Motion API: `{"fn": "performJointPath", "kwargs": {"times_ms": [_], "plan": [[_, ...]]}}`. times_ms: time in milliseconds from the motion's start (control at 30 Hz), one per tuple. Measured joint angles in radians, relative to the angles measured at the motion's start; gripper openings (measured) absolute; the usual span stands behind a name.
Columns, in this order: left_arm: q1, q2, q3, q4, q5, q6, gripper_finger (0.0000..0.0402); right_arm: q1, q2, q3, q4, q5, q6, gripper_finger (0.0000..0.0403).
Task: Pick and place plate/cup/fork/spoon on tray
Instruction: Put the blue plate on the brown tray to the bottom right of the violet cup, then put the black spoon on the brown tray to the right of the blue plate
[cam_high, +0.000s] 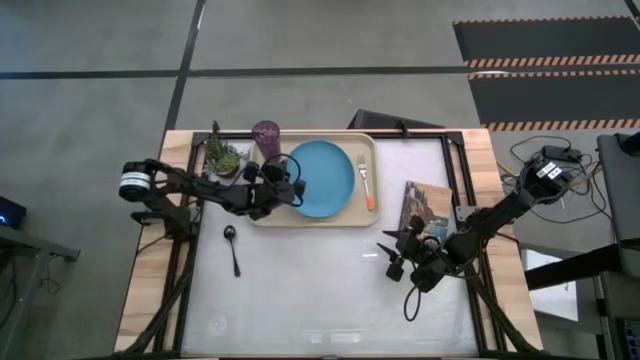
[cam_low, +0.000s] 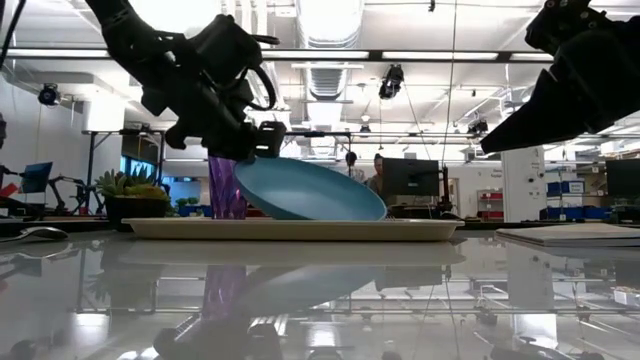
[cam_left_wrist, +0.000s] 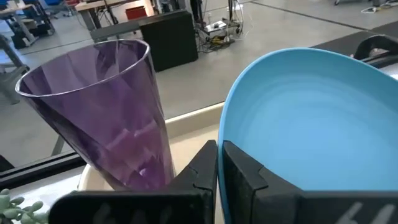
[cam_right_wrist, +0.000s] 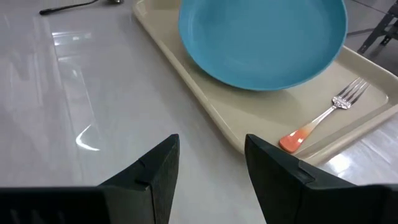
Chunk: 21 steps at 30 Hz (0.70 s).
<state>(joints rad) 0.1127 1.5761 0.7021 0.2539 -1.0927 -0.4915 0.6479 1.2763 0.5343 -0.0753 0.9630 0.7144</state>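
Observation:
The sky-blue plate (cam_high: 325, 178) is over the beige tray (cam_high: 362, 215), tilted, with my left gripper (cam_high: 283, 188) shut on its left rim. The purple cup (cam_high: 266, 133) stands upright in the tray's far left corner, close beside this gripper (cam_left_wrist: 217, 163). The fork (cam_high: 366, 183) with the orange-red handle lies flat at the tray's right end. The dark spoon (cam_high: 232, 245) lies on the table, near-left of the tray. My right gripper (cam_high: 392, 252) is open and empty above the table, near-right of the tray; its wrist view (cam_right_wrist: 208, 165) looks at the tray. My left gripper pinches the plate's left rim (cam_left_wrist: 225, 134) between its two fingers, one on the upper face and one on the underside. The fingers come from the table's left, about level. The plate is tilted: its held left side (cam_low: 250, 165) is raised and its right edge (cam_low: 378, 214) is down at the tray.
A small green potted plant (cam_high: 225, 158) stands just left of the tray, under my left arm. A book (cam_high: 428, 208) lies right of the tray, near my right arm. Bare white table (cam_high: 320, 290) spreads out on the near side.

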Motion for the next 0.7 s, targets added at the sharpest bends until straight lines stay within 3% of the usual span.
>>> {"fn": "performJointPath", "kwargs": {"times_ms": [300,700], "plan": [[0.015,0.0,-0.006,0.0,0.015,-0.002,0.0002,0.0,0.0,0.0,0.005,0.0,0.0,0.0171],[0.018,-0.001,-0.008,0.0,0.031,-0.002,0.0067,0.0,0.0,0.0,0.007,-0.002,0.021,0.0171]]}}
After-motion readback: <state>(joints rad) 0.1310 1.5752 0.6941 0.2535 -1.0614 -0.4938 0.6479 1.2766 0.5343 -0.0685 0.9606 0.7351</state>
